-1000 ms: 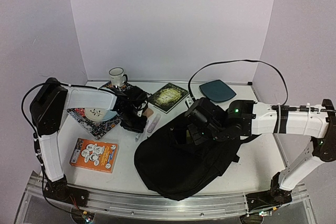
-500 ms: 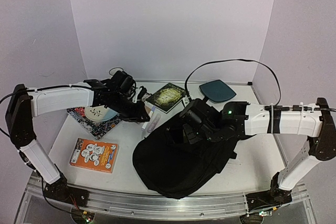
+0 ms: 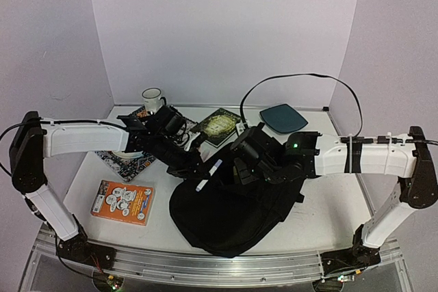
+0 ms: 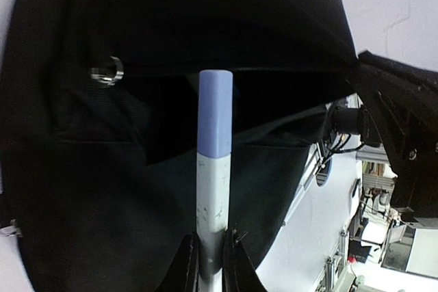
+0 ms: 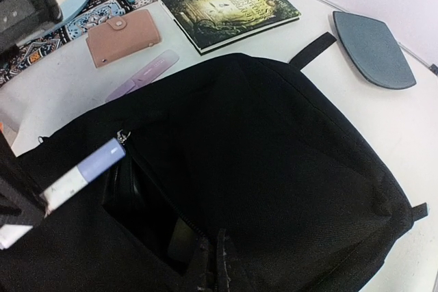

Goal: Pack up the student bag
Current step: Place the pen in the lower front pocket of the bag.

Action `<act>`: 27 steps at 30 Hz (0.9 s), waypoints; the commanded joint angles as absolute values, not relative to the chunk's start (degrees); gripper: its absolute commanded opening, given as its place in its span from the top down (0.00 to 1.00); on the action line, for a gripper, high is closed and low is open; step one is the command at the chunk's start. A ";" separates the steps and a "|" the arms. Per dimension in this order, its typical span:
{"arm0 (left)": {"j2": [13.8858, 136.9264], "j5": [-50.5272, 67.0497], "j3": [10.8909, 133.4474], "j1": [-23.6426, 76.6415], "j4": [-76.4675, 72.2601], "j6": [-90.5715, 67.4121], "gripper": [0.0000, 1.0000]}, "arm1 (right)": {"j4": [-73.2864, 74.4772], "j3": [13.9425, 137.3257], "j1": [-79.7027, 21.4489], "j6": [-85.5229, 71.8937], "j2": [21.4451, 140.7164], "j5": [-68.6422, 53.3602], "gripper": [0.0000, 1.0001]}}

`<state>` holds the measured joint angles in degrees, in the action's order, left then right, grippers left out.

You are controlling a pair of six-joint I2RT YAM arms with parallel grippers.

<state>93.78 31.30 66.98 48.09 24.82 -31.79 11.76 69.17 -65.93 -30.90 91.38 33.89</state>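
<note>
Jaws, left: closed narrowly on the lower barrel of a marker (image 4: 214, 169), which has a white body and a lavender cap. The capped end points over the open zip mouth of the bag. Jaws, right: fully closed, pinching black fabric at the edge of that same opening. Student bag (image 3: 226, 213): large, floppy, black; lies at the near middle of the surface (image 3: 328, 203), slightly right, between the two arms. Metal zip ring (image 4: 106, 71): on the bag, beside the mouth. Strap end (image 5: 311, 49): juts from the bag's far side towards the pad. Book (image 3: 217, 126): green-gold cover, flat, just beyond the bag. Pad (image 3: 283, 117): dark teal, rounded, far right, apart from the bag. Wallet (image 5: 123, 35): tan, snap-fastened, left of the book. Lavender pen (image 5: 140, 76): lies on the surface between wallet and bag. Patterned cloth (image 3: 126, 158): far left, partly under the left arm. Mug (image 3: 152, 97): white, at the far left, on the cloth's far corner. Orange box (image 3: 123, 202): flat, near left, well apart from the bag.
</note>
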 commanded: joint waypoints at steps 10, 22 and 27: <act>99.63 33.32 68.87 50.01 15.46 -36.29 1.00 | 6.52 71.22 -66.16 -31.51 90.93 32.55 1.00; 103.86 28.47 69.84 49.68 -0.36 -50.54 1.00 | 3.65 68.20 -66.30 -32.43 88.74 27.49 1.00; 104.38 24.58 68.52 49.40 -7.32 -58.10 1.00 | 3.36 67.27 -66.78 -33.26 88.10 25.82 1.00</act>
